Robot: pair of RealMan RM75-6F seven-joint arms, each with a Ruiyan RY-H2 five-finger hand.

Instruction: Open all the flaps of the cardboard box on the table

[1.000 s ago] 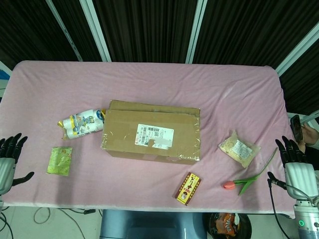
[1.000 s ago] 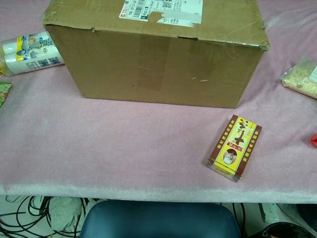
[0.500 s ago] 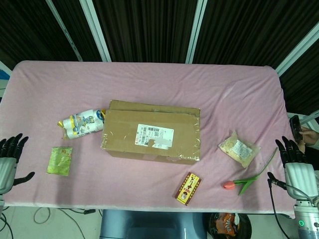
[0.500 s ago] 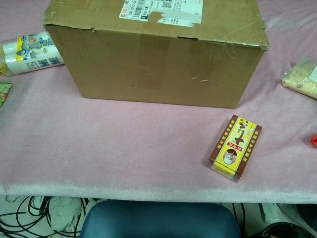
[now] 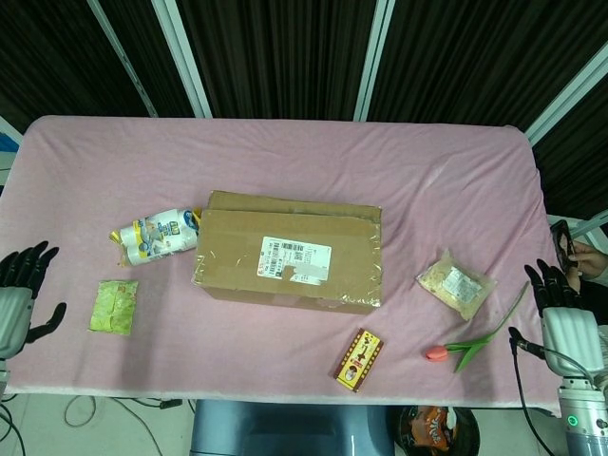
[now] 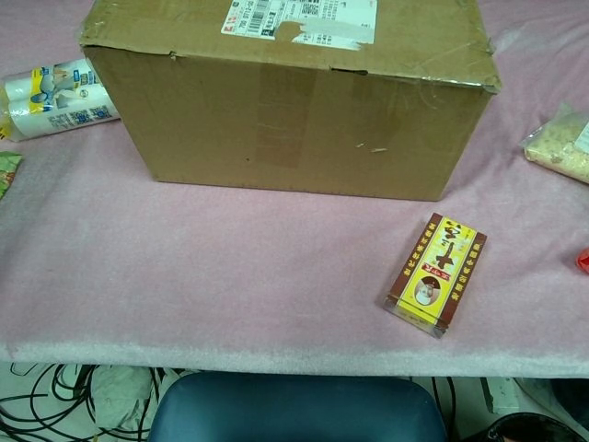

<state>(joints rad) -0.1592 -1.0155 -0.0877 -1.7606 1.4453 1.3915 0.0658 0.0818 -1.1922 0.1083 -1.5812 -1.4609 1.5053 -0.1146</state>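
Left hand (image 5: 21, 294) and right hand (image 5: 562, 318) hover spread, empty, off opposite table edges, cardboard box (image 5: 289, 255) central.

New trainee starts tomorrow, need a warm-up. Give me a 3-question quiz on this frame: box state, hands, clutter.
1. True or false: the top flaps of the cardboard box lie shut.
2. Which item lies nearest the table's front edge in the head view? A) the small red and yellow box B) the green packet C) the clear bag of grains
3. Fill in: the left hand and the right hand both sit at the table's side edges, fingers apart, holding ____.

Key
1. True; the flaps lie flat, with the white shipping label on top.
2. A
3. nothing
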